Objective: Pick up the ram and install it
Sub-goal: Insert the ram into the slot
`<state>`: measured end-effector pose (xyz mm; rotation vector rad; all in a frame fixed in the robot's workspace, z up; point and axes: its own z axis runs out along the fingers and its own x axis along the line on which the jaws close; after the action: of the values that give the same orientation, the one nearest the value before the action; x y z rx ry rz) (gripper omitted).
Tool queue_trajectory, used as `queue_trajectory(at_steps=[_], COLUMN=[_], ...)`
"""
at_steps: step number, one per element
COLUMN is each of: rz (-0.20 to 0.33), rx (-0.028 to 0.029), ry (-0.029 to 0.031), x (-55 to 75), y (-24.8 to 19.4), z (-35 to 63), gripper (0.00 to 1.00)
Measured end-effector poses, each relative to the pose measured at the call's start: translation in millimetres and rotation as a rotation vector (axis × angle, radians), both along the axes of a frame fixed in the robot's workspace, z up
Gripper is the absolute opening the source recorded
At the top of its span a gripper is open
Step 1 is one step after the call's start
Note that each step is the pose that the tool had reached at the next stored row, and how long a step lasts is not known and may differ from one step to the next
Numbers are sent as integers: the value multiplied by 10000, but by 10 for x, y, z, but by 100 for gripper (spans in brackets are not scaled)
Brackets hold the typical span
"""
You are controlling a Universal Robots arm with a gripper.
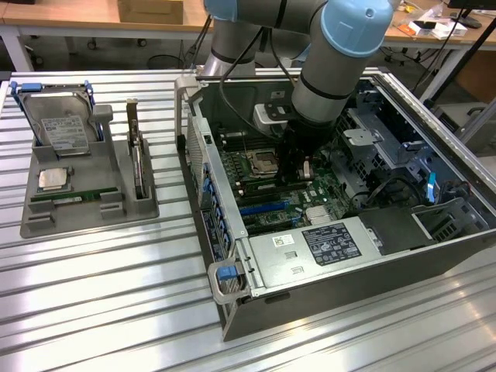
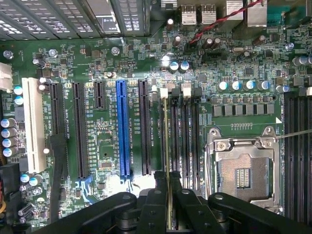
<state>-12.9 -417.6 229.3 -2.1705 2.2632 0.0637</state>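
My gripper point(image 2: 168, 178) is shut on the ram point(image 2: 166, 136), which I see edge-on as a thin pale line running away from the black fingers point(image 2: 158, 185). The stick hangs over the green motherboard point(image 2: 105, 141), in line with the leftmost of the black memory slots point(image 2: 174, 136), whose white end clip point(image 2: 164, 91) lies at its far tip. I cannot tell whether the stick touches the slot. In the exterior view the gripper point(image 1: 298, 172) reaches down inside the open computer case point(image 1: 232, 306), beside the processor socket point(image 1: 262, 163).
The metal processor socket point(image 2: 243, 170) lies beside the memory slots, with a blue expansion slot point(image 2: 123, 129) and black ones on the other side. A grey parts tray point(image 1: 85, 209) at the exterior view's left holds a hard drive point(image 1: 62, 128), a silver chip point(image 1: 53, 179) and a green stick point(image 1: 74, 196).
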Motion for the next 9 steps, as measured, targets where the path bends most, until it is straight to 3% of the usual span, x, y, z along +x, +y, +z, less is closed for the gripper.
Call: queue_trajectory(at_steps=[9], rz=[87], rx=[-14], ry=[0], x=[0], y=[0], z=[-16], gripper=[14])
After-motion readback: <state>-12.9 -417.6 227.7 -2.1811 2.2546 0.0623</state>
